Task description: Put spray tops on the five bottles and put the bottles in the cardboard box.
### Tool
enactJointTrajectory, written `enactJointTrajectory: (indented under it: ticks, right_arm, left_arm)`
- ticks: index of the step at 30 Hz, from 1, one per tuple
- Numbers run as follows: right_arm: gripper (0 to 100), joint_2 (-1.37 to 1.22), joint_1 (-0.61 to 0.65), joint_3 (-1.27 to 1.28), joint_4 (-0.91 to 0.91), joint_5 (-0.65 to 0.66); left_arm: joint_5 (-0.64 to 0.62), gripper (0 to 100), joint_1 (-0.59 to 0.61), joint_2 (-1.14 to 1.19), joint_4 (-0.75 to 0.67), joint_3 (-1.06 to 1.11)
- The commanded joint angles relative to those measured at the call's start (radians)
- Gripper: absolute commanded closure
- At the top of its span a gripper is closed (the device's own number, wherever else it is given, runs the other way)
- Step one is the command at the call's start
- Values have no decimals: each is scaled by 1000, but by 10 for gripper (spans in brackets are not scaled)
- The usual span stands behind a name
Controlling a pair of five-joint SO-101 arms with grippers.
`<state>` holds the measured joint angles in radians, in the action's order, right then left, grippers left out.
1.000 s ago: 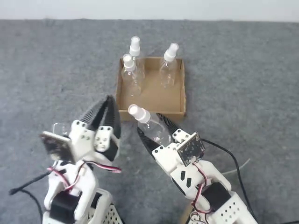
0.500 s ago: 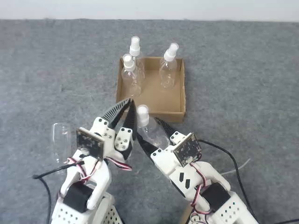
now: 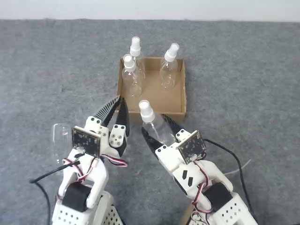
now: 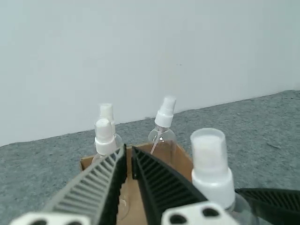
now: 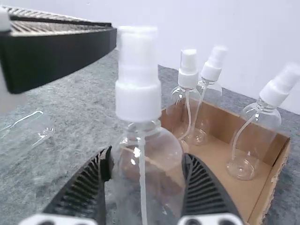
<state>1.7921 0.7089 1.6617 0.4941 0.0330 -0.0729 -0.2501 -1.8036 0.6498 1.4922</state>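
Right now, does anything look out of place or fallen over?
Yes: one clear bottle lies on its side on the carpet, outside the cardboard box, with no spray top visible on it.

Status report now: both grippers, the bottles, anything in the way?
Left gripper shut, empty, by cardboard box near corner. Right gripper shut on capped bottle, short of box. Three bottles boxed; uncapped bottle lying on carpet.

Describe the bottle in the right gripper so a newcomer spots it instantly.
Find the cardboard box on the grey mat. Just outside its near wall, the right gripper clamps a clear bottle with a white spray top. Unlike the three bottles standing inside the box, it sits outside.
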Motion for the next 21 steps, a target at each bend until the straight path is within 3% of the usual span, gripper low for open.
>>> enactJointTrajectory:
  ticks: [1,8,16,21]
  right_arm:
    - [982,22,-12,15,-8,9]
    - [982,24,18,12,-10,8]
    - [982,24,82,12,-8,9]
    - [982,24,79,15,-7,11]
  left_arm:
    - [3,987,12,-18,3,-51]
    - [3,987,5,-18,-2,-16]
    - [58,986,-127,-17,-3,41]
    - [87,986,-150,-17,3,47]
